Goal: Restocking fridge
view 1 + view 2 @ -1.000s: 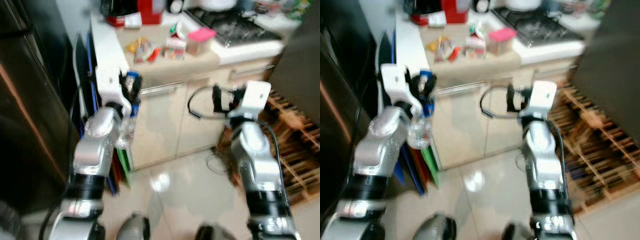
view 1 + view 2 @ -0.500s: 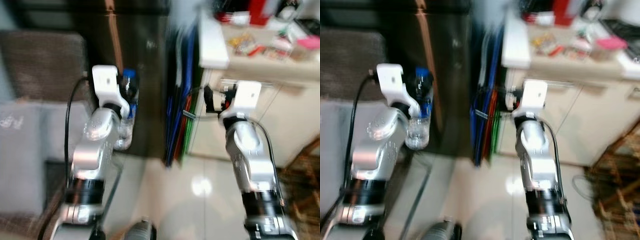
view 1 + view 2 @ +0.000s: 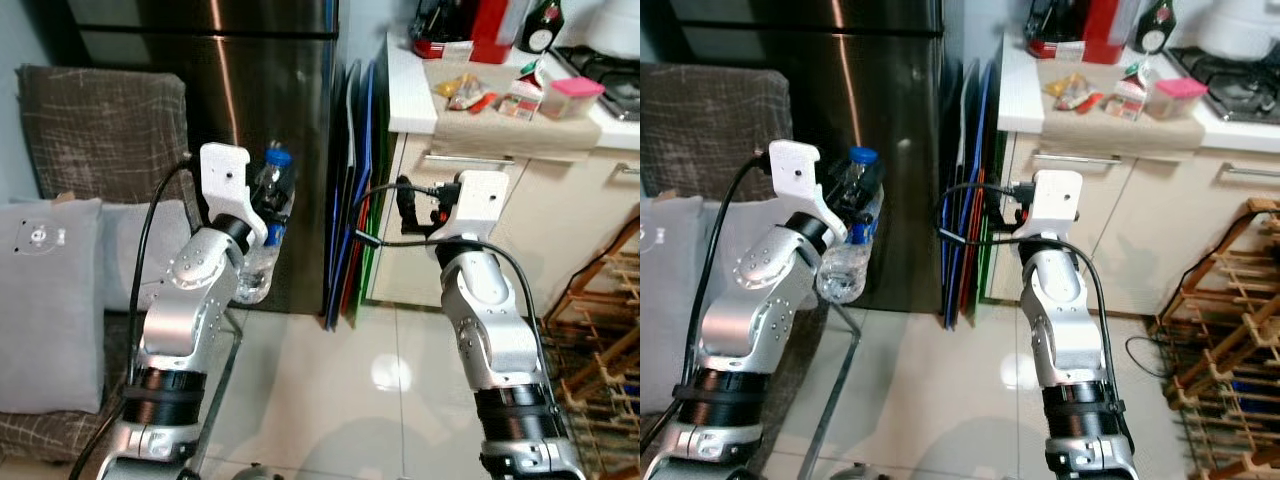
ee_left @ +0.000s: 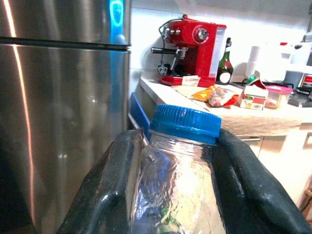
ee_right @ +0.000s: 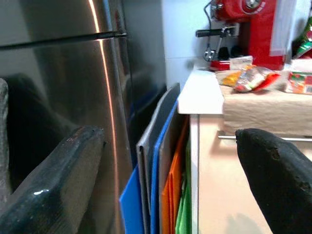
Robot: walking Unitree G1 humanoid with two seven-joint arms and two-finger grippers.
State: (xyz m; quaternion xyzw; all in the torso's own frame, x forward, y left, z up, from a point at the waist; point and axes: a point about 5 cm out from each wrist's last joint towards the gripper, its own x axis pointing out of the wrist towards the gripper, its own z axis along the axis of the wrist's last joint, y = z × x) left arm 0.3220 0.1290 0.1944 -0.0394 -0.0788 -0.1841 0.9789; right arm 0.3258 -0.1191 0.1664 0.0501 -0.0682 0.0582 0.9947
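A clear water bottle [image 3: 259, 255] with a blue cap [image 4: 185, 123] is held upright in my left gripper [image 3: 272, 196], whose fingers [image 4: 105, 190] are shut on its neck. It hangs in front of the stainless steel fridge [image 3: 250, 90], whose doors are closed. My right gripper [image 3: 405, 205] is raised at about the same height, open and empty. Its fingers [image 5: 58, 165] point toward the gap between the fridge [image 5: 73, 87] and the counter.
Coloured flat boards [image 3: 352, 200] lean between the fridge and a white counter [image 3: 420, 85]. The counter holds a red coffee machine [image 4: 195, 48], snack packets [image 3: 465, 90] and a pink-lidded box [image 3: 570, 97]. A sofa with grey cushions [image 3: 50, 280] is at left, a wooden rack [image 3: 600, 330] at right.
The whole view has swung left from the counter and stove to face the fridge. The bottle stays held in my left gripper, and the right gripper stays open.
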